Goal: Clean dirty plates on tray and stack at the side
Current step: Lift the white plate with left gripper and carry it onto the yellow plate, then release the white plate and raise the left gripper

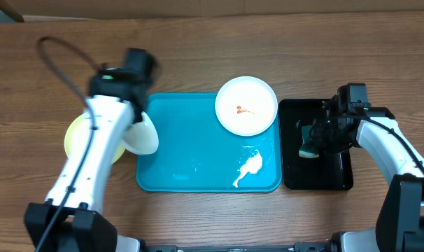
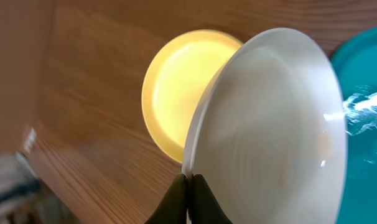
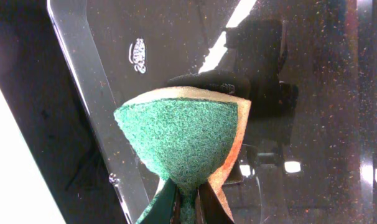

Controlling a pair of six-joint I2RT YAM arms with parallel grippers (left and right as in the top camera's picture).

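The turquoise tray lies mid-table. A white plate with an orange-red smear rests on its far right corner. My left gripper is shut on the rim of a white bowl, held tilted over the tray's left edge. A pale yellow plate lies on the table left of the tray, also in the left wrist view. My right gripper is shut on a green sponge above the black tray.
White foam is smeared on the tray's front right. The black tray stands right of the turquoise tray. A black cable loops at the far left. Cardboard runs along the table's far edge.
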